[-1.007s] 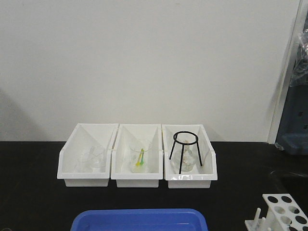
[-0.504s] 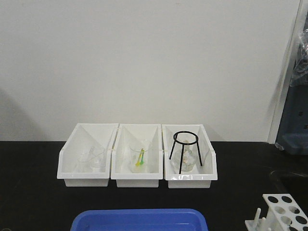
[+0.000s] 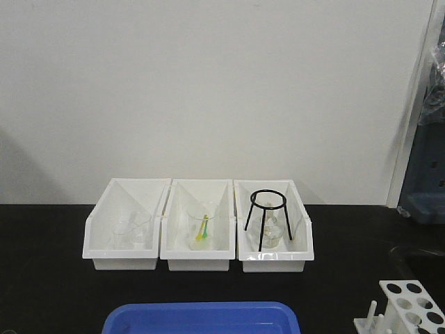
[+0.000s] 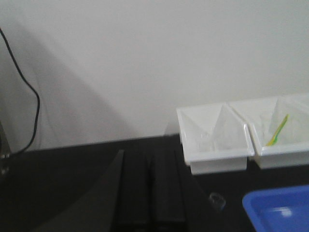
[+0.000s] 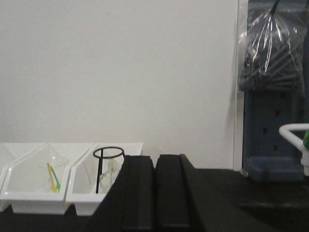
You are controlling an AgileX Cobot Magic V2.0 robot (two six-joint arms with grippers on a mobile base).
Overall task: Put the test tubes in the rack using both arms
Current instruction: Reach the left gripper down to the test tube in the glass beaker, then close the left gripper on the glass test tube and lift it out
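Observation:
The white rack, with round holes in its top plate, stands at the front right corner of the black table and is cut off by the frame edge. The open end of a clear test tube shows on the dark table just left of the blue tray. My left gripper is shut with nothing in it, and hangs over bare table left of that tube. My right gripper is also shut and empty, right of the bins. Neither arm appears in the front view.
Three white bins stand in a row at the wall: a beaker in the left one, a beaker with yellow-green sticks in the middle, a black ring tripod in the right. A blue tray lies at the front edge. A dark panel stands at far right.

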